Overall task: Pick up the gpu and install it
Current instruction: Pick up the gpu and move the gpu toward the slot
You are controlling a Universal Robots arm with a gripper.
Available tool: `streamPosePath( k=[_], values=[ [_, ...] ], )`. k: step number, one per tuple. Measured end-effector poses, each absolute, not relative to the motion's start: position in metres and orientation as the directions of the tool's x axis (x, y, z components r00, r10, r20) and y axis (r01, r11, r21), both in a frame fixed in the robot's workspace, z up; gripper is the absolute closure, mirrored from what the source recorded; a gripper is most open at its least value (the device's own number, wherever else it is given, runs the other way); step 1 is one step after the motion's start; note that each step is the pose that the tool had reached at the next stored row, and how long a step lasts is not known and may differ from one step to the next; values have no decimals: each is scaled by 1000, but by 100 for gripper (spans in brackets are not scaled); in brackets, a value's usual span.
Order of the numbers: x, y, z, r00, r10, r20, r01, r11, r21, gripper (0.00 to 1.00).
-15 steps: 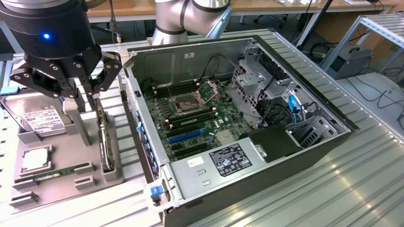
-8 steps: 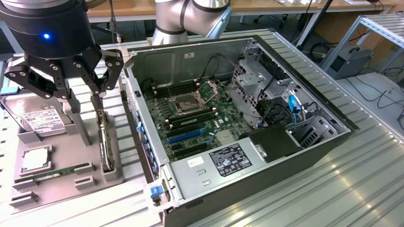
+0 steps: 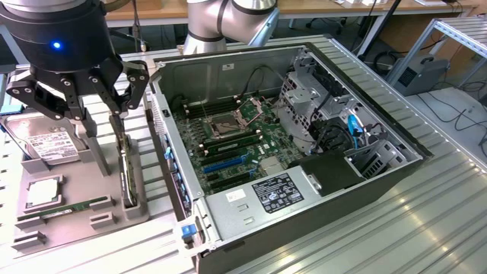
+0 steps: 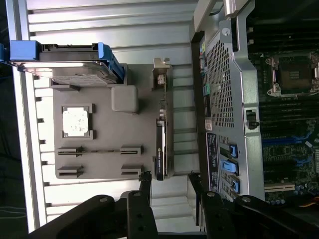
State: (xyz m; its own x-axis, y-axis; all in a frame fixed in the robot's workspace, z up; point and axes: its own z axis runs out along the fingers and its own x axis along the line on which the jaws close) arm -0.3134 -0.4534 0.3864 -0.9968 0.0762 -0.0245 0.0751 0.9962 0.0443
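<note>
Pickup is our step: our gripper (image 3: 100, 117) hangs, fingers apart, just above the gpu (image 3: 129, 171), which stands on edge in the grey tray (image 3: 68, 220). We judge gripping needs centring across its thin edge.

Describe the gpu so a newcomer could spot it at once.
Find the open grey computer case; the grey parts tray sits beside it on the exterior view's left. The gpu stands on edge along the tray side nearest the case. Unlike the narrow green memory stick and silver boxy hard drive, it is a thin black-faced card with a silver bracket.
</note>
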Motion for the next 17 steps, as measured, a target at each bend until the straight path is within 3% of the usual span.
streamPosePath(
  k=[17],
  values=[
    [-313, -453, 378, -997, 76, -24, 75, 996, 44, 58]
  ],
)
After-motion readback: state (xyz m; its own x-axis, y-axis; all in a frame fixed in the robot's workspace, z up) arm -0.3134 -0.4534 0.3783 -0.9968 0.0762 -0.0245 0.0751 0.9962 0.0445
